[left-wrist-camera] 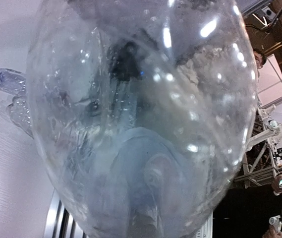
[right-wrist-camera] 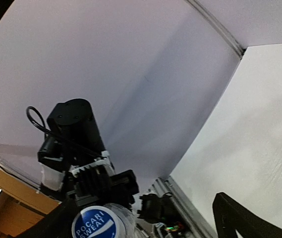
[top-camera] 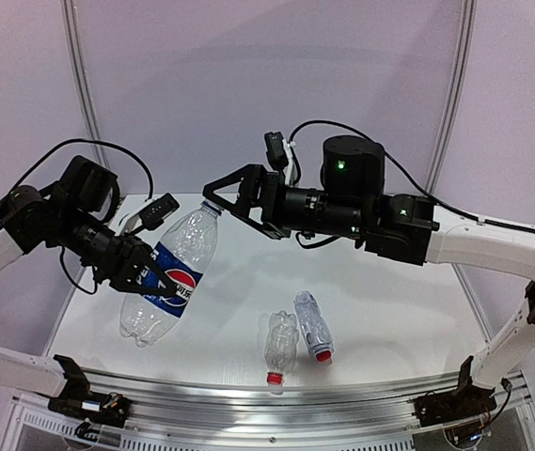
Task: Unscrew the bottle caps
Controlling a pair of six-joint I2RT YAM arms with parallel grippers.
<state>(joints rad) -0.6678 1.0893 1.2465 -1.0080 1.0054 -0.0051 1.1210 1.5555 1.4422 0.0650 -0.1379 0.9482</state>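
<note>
Clenching the Pepsi bottle around its labelled middle, the left pincer is holding it tilted above the bench. The right pincer is gaping wide, its fingers flanking the blue-and-white cap without pinching it. Two red-capped ribbed bottles are lying below.

Pepsi bottle is hanging tilted over the left side of the table, the left gripper clasping its middle and the wide-spread right gripper straddling its neck at upper right. Near the front edge, at centre, the left ribbed bottle is lying just beside the right ribbed bottle, the left cap and right cap pointing toward the arms' bases.
</note>
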